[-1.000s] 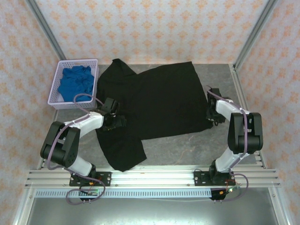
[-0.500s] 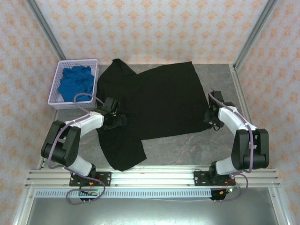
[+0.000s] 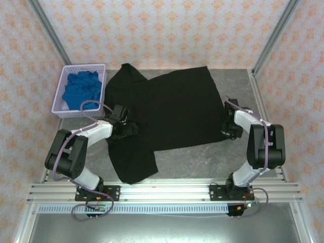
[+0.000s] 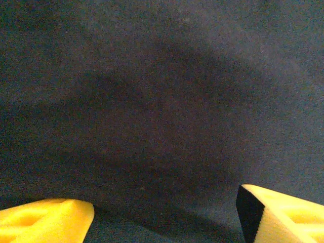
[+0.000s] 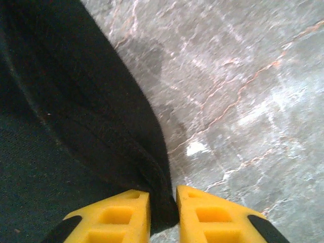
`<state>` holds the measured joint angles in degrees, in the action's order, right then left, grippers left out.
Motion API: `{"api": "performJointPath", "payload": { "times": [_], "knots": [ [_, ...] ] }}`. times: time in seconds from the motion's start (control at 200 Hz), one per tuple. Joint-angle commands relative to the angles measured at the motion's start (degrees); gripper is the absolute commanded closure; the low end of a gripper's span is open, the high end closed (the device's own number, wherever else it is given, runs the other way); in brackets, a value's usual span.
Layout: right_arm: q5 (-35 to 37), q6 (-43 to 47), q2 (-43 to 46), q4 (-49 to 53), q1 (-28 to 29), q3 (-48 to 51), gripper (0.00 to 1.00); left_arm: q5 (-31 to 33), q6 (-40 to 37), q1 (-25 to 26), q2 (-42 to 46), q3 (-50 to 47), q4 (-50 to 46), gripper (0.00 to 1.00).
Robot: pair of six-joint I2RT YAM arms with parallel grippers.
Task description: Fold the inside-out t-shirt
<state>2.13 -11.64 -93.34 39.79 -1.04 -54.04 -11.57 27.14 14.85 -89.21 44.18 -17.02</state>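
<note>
The inside-out t-shirt (image 3: 167, 109) lies spread as a large black cloth across the grey table, one sleeve reaching toward the near edge. My left gripper (image 3: 126, 130) rests low on its left side; in the left wrist view the yellow fingers (image 4: 48, 220) stand wide apart, open, over black fabric (image 4: 162, 101). My right gripper (image 3: 229, 132) is at the shirt's right hem. Its yellow fingers (image 5: 126, 212) are shut on a fold of the shirt's edge (image 5: 162, 202), pinched between them.
A lavender basket (image 3: 64, 104) holding a bright blue cloth (image 3: 81, 88) stands at the back left, touching the shirt's corner. Bare marbled table (image 5: 243, 91) lies right of the hem and along the near edge. Metal frame posts border the table.
The right gripper opened at the hem, then closed on the shirt's edge; its arm shifted slightly. The left arm and the shirt have stayed as they were.
</note>
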Motion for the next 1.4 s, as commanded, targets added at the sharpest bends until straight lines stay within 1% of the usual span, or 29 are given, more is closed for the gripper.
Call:
{"api": "performJointPath", "payload": {
  "times": [0.0, 0.065, 0.28, 0.48, 0.515, 0.575, 0.686, 0.776, 0.916, 1.061, 1.221, 1.396],
  "knots": [
    [6.5, 0.8, -0.8, 3.2, -0.5, -2.2, 0.83, -0.4, 0.2, -0.6, -3.3, -2.7, -1.1, 0.22],
    [8.6, 1.0, -0.9, 4.1, -0.5, -2.9, 0.84, -0.1, -0.1, -0.6, -3.6, -3.1, -0.9, 0.22],
    [16.0, 1.5, -1.9, 6.7, -0.5, -5.7, 0.85, 0.6, 0.0, -0.9, -3.4, -4.7, 0.0, 0.22],
    [17.4, 1.8, -1.9, 7.6, -0.4, -7.1, 0.86, 0.1, -0.2, -1.0, -3.7, -4.7, 0.3, 0.22],
    [16.5, 1.7, -1.3, 8.0, -0.4, -6.9, 0.85, 0.0, -0.1, -1.0, -3.7, -4.6, 0.2, 0.22],
    [12.8, 1.3, 0.4, 8.3, -0.5, -5.7, 0.83, -0.4, -0.2, -1.0, -3.5, -4.6, 0.2, 0.22],
    [4.2, -0.5, 4.9, 7.4, -0.7, -1.8, 0.74, -1.0, 0.0, -1.0, -2.8, -4.5, -0.1, 0.22],
    [-3.1, -2.6, 8.0, 5.4, -2.7, 1.0, 0.66, -1.9, 0.5, -1.0, -1.9, -4.0, -0.1, 0.22],
    [-10.7, -4.1, 9.7, 2.5, -7.1, 4.0, 0.62, -3.2, 0.8, -0.8, 0.0, -1.6, -0.7, 0.21],
    [-15.5, -5.9, 9.2, -2.3, -9.6, 6.7, 0.59, -3.3, 0.7, -0.3, 1.5, 0.4, -1.8, 0.2],
    [-18.1, -6.1, 6.7, -5.3, -9.9, 6.8, 0.58, -3.1, 0.6, -0.1, 1.7, 0.5, -2.1, 0.2],
    [-16.7, -5.0, 6.4, -5.8, -9.9, 7.2, 0.59, -3.1, 0.6, 0.1, 1.4, 0.4, -2.2, 0.2]
  ]
}}
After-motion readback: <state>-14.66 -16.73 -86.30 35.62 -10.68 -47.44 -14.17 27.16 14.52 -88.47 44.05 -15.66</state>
